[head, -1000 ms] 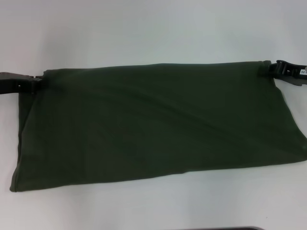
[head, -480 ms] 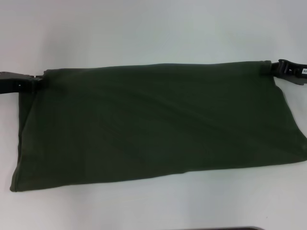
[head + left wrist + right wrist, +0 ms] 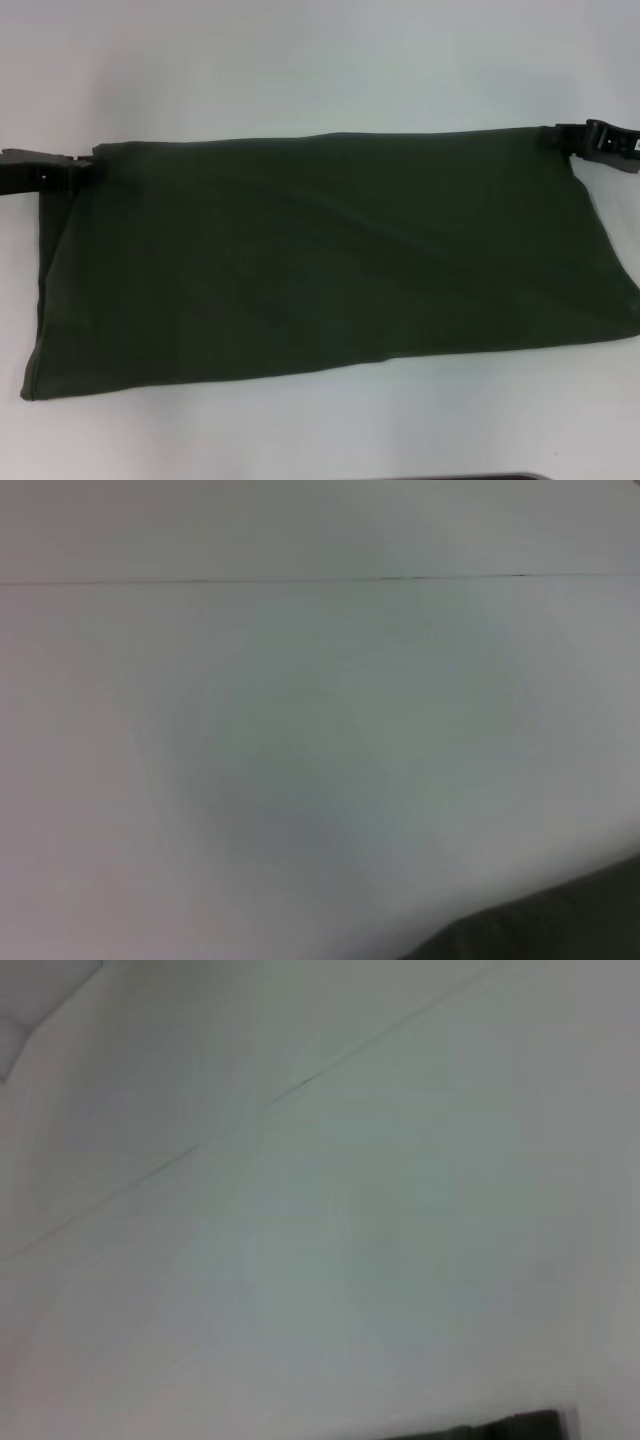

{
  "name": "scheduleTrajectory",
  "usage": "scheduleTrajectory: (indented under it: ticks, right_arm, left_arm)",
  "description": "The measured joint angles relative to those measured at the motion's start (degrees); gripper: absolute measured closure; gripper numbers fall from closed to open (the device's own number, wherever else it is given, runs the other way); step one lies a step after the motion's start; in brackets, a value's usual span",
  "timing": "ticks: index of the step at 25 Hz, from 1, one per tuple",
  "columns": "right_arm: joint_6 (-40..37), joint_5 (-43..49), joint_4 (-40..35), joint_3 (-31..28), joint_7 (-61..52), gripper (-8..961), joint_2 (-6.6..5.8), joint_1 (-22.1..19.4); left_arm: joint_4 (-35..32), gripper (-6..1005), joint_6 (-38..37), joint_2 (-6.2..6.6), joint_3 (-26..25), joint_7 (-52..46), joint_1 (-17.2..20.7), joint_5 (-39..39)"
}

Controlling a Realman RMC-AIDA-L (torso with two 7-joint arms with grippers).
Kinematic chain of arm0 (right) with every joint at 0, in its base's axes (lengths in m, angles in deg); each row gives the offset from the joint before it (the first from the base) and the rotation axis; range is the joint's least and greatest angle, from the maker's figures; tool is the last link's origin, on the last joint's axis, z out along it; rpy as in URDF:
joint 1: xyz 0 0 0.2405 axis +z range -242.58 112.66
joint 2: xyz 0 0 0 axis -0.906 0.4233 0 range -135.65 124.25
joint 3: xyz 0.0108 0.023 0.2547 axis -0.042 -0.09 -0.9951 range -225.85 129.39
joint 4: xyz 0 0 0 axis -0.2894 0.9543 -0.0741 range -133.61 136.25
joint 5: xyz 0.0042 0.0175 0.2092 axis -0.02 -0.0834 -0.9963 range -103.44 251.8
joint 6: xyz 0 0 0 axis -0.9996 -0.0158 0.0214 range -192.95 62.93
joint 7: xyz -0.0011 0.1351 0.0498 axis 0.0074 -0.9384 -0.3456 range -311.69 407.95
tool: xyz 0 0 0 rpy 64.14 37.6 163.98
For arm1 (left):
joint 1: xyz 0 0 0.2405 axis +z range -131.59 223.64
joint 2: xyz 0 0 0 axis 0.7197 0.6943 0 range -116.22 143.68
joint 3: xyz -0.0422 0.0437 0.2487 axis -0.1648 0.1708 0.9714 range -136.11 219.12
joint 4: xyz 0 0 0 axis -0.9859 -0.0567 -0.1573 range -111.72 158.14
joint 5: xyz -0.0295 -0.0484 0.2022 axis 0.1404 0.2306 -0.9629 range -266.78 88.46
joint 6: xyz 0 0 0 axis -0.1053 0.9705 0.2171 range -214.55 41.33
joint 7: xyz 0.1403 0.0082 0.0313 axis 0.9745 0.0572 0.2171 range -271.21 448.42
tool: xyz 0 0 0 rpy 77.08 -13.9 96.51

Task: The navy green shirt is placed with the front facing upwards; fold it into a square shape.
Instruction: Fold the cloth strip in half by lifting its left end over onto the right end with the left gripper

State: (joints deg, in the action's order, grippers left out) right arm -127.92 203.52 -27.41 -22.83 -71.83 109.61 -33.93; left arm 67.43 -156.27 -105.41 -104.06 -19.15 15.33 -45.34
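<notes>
both tools are at the navy green shirt's far corners: left tool, right tool; right one is easing open, releasing the fold.

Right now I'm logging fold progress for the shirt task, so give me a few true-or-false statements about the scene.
1. The navy green shirt lies in a wide band on the white table. True.
2. The "FREE!" lettering faces up. False: only plain green fabric shows.
3. The left gripper and right gripper sit at the band's two far corners. True.
4. Both grippers hover over the shirt's middle. False: they sit at opposite ends.
</notes>
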Motion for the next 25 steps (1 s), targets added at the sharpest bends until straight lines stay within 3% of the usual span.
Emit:
scheduleTrajectory:
  ticks: [4,6,15,18,23,25]
  right_arm:
    - [-1.7,-2.5,0.0,0.0,1.9,500,-0.07,-0.6]
    - [-2.3,-3.2,-0.1,0.0,2.3,471,-0.22,-0.8]
    - [-7.1,-6.9,-3.5,-0.2,5.5,340,-0.12,-2.2]
    - [-9.6,-8.8,-4.0,-0.2,7.2,235,-0.23,-2.5]
    - [-13.3,-10.4,-5.0,-0.3,9.2,129,-0.85,-2.6]
    - [-13.8,-10.6,-5.6,-0.2,9.8,105,-0.88,-2.6]
  left_arm:
    - [0.3,936,-1.9,0.19,0.1,0.0,0.1,-0.2]
    - [1.6,796,-2.7,0.0,0.1,0.0,0.6,-0.2]
    - [6.3,620,-3.0,-0.44,-0.6,-2.1,2.4,0.7]
    - [7.6,561,-3.1,-0.51,-0.9,-3.5,2.7,0.9]
    - [9.3,325,-6.6,-0.13,-1.0,-5.9,3.4,1.7]
    - [9.9,308,-9.5,0.14,-1.9,-6.6,3.8,2.8]
